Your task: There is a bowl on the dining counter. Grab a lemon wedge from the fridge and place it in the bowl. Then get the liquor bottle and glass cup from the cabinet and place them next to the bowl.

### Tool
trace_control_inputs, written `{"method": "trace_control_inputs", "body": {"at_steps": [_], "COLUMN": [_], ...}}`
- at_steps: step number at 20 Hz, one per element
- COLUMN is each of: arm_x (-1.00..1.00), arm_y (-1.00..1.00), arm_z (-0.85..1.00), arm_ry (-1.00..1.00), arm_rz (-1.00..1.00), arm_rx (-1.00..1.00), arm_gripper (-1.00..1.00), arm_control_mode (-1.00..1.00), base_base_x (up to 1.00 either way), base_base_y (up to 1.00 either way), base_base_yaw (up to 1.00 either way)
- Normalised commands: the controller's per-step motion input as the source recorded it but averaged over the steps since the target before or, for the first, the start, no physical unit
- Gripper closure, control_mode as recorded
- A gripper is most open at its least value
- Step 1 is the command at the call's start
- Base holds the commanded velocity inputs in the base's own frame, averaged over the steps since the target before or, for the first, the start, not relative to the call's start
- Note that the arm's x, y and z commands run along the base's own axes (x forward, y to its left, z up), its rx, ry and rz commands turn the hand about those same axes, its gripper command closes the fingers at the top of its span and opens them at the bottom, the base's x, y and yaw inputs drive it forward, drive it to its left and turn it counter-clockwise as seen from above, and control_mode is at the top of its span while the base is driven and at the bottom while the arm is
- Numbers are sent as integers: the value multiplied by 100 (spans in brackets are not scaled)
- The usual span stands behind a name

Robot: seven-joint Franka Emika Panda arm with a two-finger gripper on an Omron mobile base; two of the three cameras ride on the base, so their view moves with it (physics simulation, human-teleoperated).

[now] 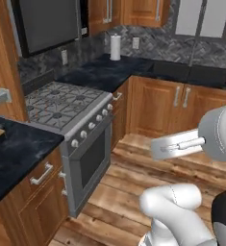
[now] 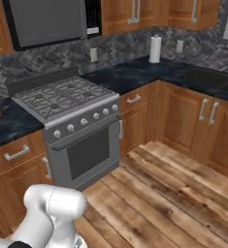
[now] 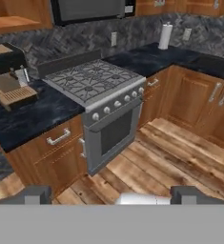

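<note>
My gripper point(image 3: 113, 197) is open, its two dark fingertips point(image 3: 36, 194) standing wide apart at the bottom of the hand view with nothing between them. It looks down over a stove and a wooden floor. The bottom of an orange-brown wall cabinet point(image 3: 18, 19) shows at the upper left of the hand view; I cannot see what is inside it. My white arm point(image 1: 182, 144) rises at the right of the left base view. The bowl, dining counter, lemon wedge, fridge, liquor bottle and glass cup are out of view.
A grey gas stove point(image 1: 61, 103) with an oven stands between dark marble worktops over wooden drawers. A paper towel roll point(image 1: 115, 46) stands in the far corner. A black coffee machine with a slatted tray sits left of the stove. The plank floor point(image 2: 173, 193) gives room.
</note>
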Motion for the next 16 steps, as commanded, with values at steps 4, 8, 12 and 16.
{"method": "trace_control_inputs", "body": {"at_steps": [4,8,12,16], "arm_x": [0,0,0,0], "arm_y": [0,0,0,0], "arm_z": [0,0,0,0], "arm_ry": [0,0,0,0], "arm_rz": [0,0,0,0], "arm_rx": [0,0,0,0], "arm_gripper": [-100,-100,-100,-100], "arm_control_mode": [100,100,100,100], "base_base_x": [85,79,80,98], "base_base_y": [-14,-17,-20,-20], "base_base_yaw": [65,65,63,57]}}
